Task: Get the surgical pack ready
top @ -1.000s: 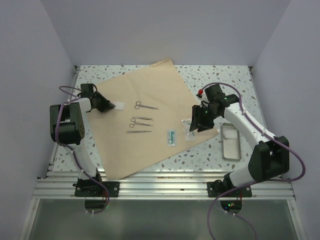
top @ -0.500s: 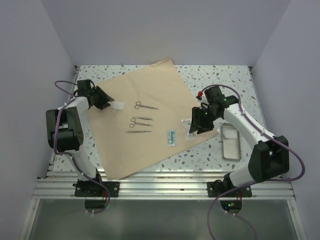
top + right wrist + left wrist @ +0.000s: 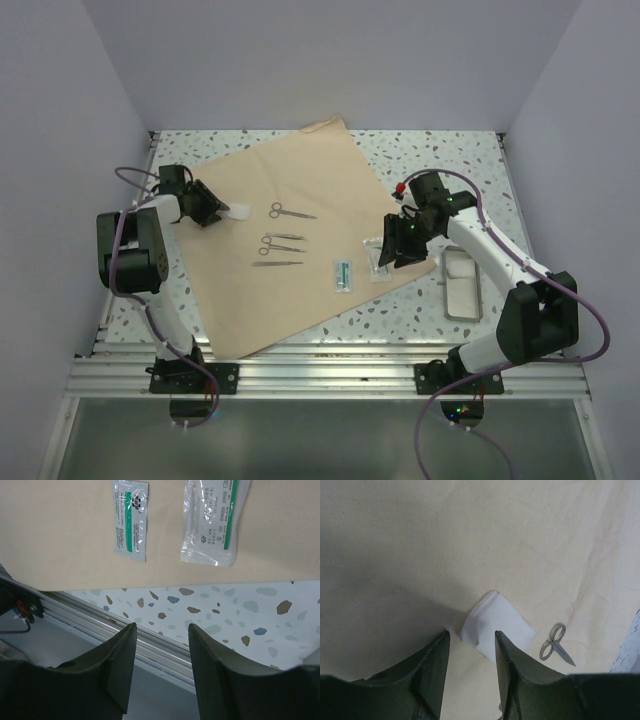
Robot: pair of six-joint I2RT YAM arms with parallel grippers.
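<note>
Here, the wrap lies flat and both grippers are released

The surgical pack (image 3: 300, 230) is a wide tan wrapping sheet, unfolded and spread over the middle of the speckled table (image 3: 440, 160), turned so that one corner points to the back wall. On it lie a small pair of scissors (image 3: 288, 211), two forceps (image 3: 282, 240) below them, and a green-printed sachet (image 3: 342, 273) nearer the front. A clear sealed packet (image 3: 380, 260) sits at the sheet's right edge. A metal tray (image 3: 461, 283) stands on the bare table, just to the right of the sheet.

The left gripper (image 3: 212, 208) is low over the sheet's left side, fingers parted and grasping nothing. A folded white gauze pad (image 3: 496, 625) lies just ahead of its fingertips (image 3: 440, 650), one corner reaching in between them; the pictures do not show whether they touch.

The right gripper (image 3: 388, 250) hangs above the sheet's right edge, near the clear packet, its fingers (image 3: 120, 650) likewise spread and holding nothing
</note>
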